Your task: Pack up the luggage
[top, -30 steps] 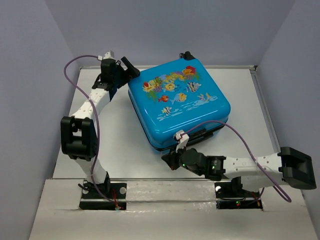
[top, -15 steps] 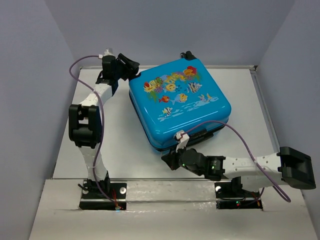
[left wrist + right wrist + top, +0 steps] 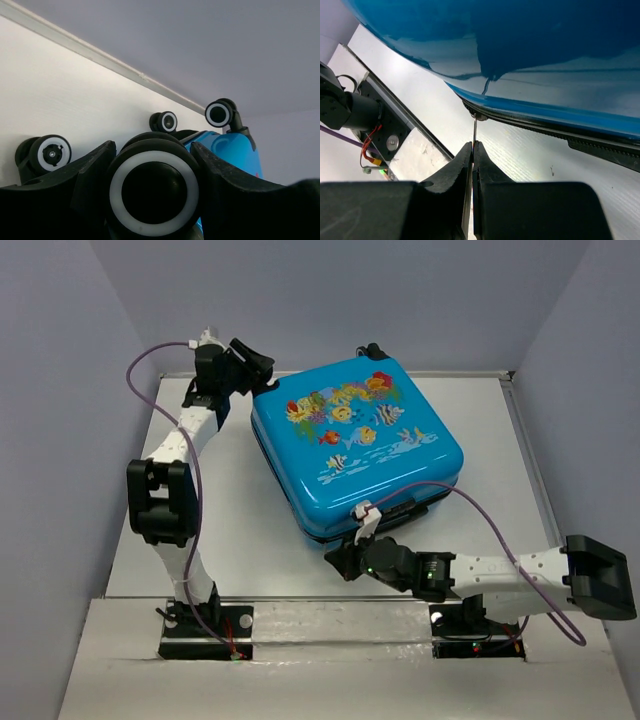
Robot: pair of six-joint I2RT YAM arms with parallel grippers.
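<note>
The luggage [image 3: 355, 445] is a bright blue hard-shell suitcase with a fish-and-coral print, lying flat and closed on the white table. My left gripper [image 3: 256, 368] is at its far left corner, shut on one black-and-white wheel [image 3: 152, 187], which fills the space between the fingers [image 3: 95, 165]. My right gripper [image 3: 336, 560] is at the near left corner, shut on the thin metal zipper pull [image 3: 474, 131] that hangs from the black zipper edge [image 3: 530, 122]. The blue shell [image 3: 545, 50] fills the top of the right wrist view.
Three other wheels [image 3: 50, 153] [image 3: 166, 121] [image 3: 219, 113] show along the suitcase's far side. A black handle [image 3: 410, 508] sits on its near side. Grey walls close in the table [image 3: 240, 530] on three sides. A metal rail [image 3: 330, 615] runs along the near edge.
My left gripper moved slightly back and left with the wheel, and the suitcase's far left corner shifted a little left. The right gripper stayed at the zipper pull.
</note>
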